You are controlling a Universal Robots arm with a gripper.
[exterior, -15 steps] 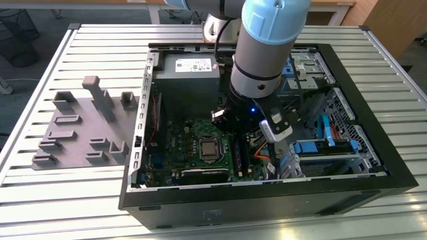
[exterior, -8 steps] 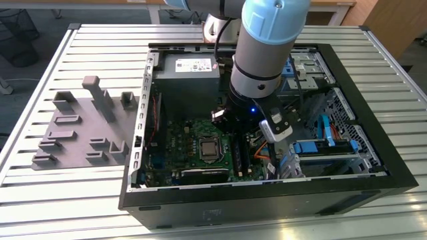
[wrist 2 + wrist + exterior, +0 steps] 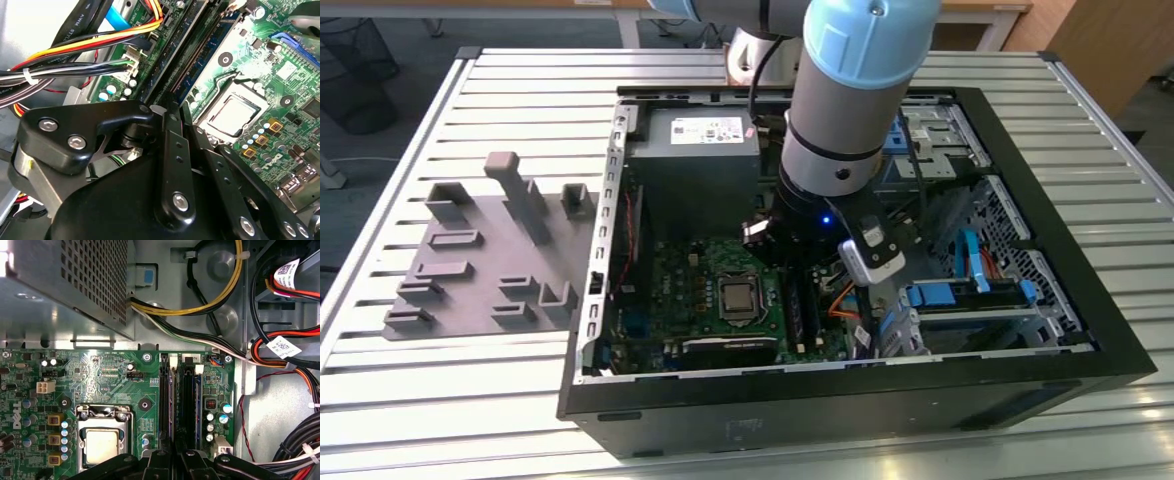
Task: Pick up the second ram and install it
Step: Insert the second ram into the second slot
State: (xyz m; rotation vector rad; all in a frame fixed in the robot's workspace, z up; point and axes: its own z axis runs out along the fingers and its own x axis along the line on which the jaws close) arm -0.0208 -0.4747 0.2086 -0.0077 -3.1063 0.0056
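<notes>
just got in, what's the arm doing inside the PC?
The arm reaches down into the open computer case, with its gripper right over the memory slots on the green motherboard, beside the processor socket. In the second wrist view the second ram, a blue stick, runs along the slots up to the gripper. Whether it is fully seated cannot be told.

You see the black metal gripper low over the green motherboard, its tip at the long black memory slots, beside bundled coloured cables.
</notes>
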